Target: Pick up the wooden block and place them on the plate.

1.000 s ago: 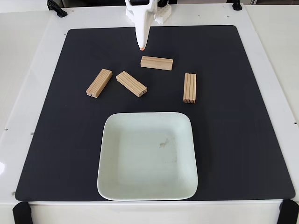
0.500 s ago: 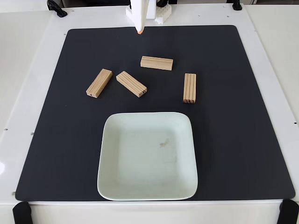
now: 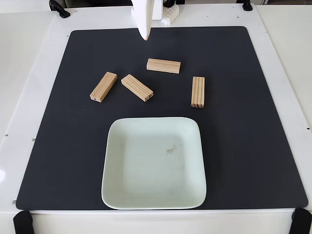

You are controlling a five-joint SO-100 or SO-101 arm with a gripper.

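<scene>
Several light-tan wooden blocks lie on the black mat: one (image 3: pixel 163 66) at the middle back, one (image 3: pixel 197 91) upright on the right, one (image 3: pixel 137 87) angled at the centre, and one (image 3: pixel 103 87) on the left. The pale mint square plate (image 3: pixel 146 165) sits empty in front of them. My white gripper (image 3: pixel 145 37) hangs at the back edge of the mat, behind and left of the back block. Its fingers come together in a single point with nothing between them. It touches no block.
The black mat (image 3: pixel 253 146) covers most of the white table. A white arm base (image 3: pixel 168 14) stands at the back centre. Black clamps sit at the table corners (image 3: pixel 22 222). Open mat lies left and right of the plate.
The gripper has drawn back from near the back block toward the mat's rear edge. Blocks and plate have not moved.
</scene>
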